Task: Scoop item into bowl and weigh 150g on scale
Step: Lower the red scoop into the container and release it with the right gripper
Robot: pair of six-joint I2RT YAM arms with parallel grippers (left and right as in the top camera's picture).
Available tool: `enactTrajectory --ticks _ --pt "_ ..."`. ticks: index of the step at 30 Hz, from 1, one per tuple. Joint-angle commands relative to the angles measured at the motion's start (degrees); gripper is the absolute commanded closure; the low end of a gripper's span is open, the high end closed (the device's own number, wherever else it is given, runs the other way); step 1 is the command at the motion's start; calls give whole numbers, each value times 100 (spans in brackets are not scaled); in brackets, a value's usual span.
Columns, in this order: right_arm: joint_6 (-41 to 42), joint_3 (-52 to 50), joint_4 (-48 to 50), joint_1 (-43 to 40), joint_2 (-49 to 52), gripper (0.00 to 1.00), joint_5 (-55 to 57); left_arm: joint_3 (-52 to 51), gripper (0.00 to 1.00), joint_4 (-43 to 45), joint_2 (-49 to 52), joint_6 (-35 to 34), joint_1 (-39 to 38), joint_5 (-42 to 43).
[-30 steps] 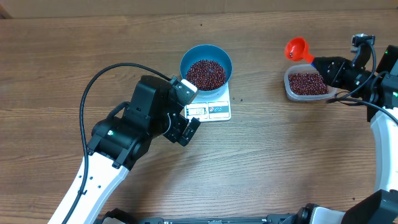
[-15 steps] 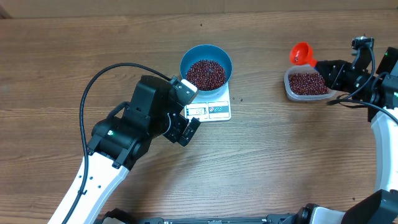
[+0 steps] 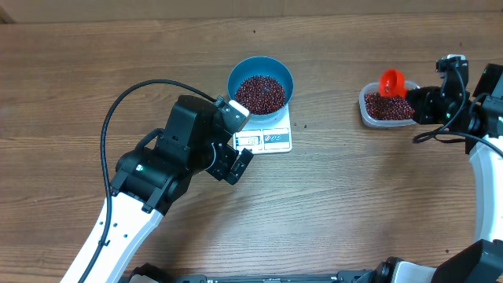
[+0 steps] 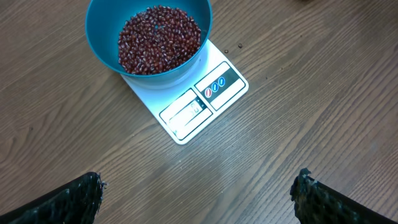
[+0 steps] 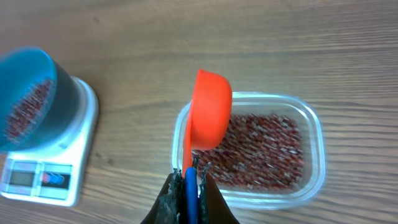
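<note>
Our right tool [image 5: 188, 177] clamps the orange scoop [image 5: 208, 109] over the right-hand tub [image 5: 313, 134], probably to dig in. Beans [image 4: 158, 37] fill the bowl [image 4: 99, 31] on the scale [image 4: 214, 93], while our left tool [image 4: 199, 199] is spread wide and empty on its near side.

The right hand [image 3: 412, 97] has carried the orange scoop [image 3: 391, 82] toward 4 o'clock, from beyond the tub [image 3: 365, 118] to above its beans [image 3: 391, 108].

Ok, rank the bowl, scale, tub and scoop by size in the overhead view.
1. bowl and scale: about equal in width; the bowl hides much of the scale, so these two stay unranked.
2. tub: slightly smaller.
3. scoop: clearly smallest.
</note>
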Motion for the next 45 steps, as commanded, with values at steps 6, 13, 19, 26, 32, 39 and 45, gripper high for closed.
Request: enactTrajectory --ticks 6,13,19,26,32,39,45 --pt "-2186 57 -457 114 -101 96 1088 2 0 -11 9 109 20 0" --pt "-2205 57 -433 658 -101 96 2643 2 0 -11 9 109 20 0" --pt "-2199 57 -273 1231 -101 96 3602 2 0 -11 9 109 20 0" --pt "-1755 57 31 1399 -101 96 3805 2 1 -11 9 109 20 0" --pt "114 55 109 1370 -46 96 3624 2 0 -11 9 109 20 0" --pt "2566 50 -295 1370 103 96 3016 2 0 -11 9 109 20 0" --pt "3971 48 -254 1370 413 96 2927 2 1 -11 9 109 20 0"
